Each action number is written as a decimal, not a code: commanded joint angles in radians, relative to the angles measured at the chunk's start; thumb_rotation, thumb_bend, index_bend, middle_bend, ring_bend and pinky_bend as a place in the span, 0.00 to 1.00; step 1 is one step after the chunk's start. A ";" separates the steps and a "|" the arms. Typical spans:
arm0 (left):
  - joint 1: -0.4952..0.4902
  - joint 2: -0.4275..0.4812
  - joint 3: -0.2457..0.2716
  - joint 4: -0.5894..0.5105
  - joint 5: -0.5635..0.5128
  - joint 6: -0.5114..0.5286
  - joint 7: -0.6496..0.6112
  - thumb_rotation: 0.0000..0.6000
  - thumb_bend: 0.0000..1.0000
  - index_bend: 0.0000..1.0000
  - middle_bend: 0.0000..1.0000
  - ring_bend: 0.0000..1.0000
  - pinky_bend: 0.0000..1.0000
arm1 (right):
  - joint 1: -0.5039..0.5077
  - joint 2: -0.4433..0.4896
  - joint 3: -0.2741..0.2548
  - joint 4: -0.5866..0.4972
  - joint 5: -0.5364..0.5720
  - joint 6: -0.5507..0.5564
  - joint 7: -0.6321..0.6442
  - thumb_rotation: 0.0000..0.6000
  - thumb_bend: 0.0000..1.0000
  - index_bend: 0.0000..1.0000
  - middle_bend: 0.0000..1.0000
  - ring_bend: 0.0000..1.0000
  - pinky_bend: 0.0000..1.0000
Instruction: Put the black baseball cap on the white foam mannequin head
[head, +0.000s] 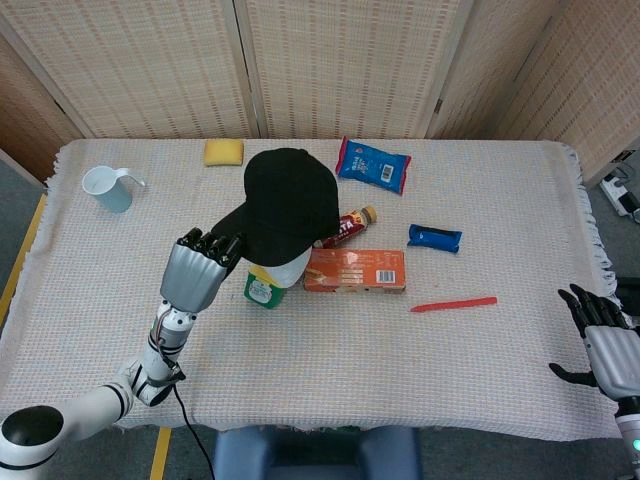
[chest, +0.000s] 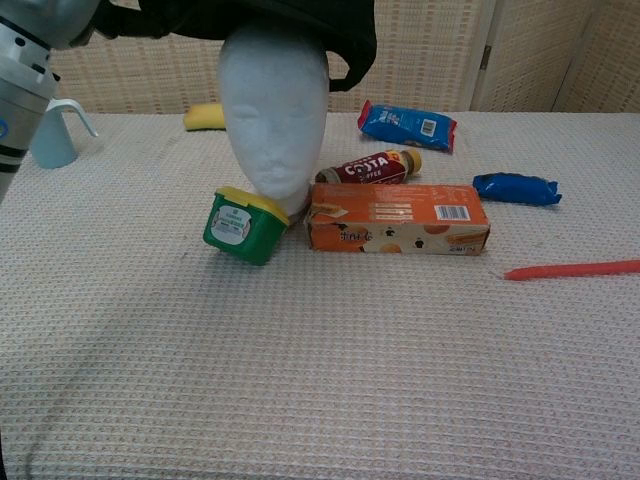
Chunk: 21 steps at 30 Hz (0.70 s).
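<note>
Left hand (head: 198, 270) is gripping the black baseball cap (head: 288, 205) by its brim, seating it over the white foam mannequin head (chest: 273, 115); right hand (head: 604, 341) is idling, fingers spread.

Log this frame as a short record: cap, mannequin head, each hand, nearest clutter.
cap: black baseball cap over the top of the white foam mannequin head
left hand: left hand holds the cap at its edge
right hand: right hand open, at the table's right edge, holding nothing
nearest clutter: green tub and orange box at the head's base
</note>
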<state>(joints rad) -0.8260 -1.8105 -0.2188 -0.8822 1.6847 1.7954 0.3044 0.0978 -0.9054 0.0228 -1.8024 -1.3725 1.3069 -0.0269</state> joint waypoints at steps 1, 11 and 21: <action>0.032 -0.036 0.042 0.026 0.015 0.000 -0.010 1.00 0.58 0.75 1.00 1.00 1.00 | -0.004 0.004 0.000 -0.001 -0.006 0.007 0.007 1.00 0.09 0.00 0.00 0.00 0.00; 0.078 -0.096 0.069 0.089 -0.009 -0.042 -0.035 1.00 0.59 0.75 1.00 1.00 1.00 | -0.006 0.006 -0.006 -0.002 -0.026 0.010 0.012 1.00 0.09 0.00 0.00 0.00 0.00; 0.138 -0.057 0.092 0.018 -0.013 -0.038 -0.059 1.00 0.43 0.50 1.00 1.00 1.00 | 0.000 -0.006 -0.006 -0.002 -0.017 -0.002 -0.011 1.00 0.09 0.00 0.00 0.00 0.00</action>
<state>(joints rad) -0.7030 -1.8814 -0.1349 -0.8397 1.6691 1.7514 0.2491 0.0974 -0.9103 0.0169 -1.8042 -1.3907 1.3055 -0.0374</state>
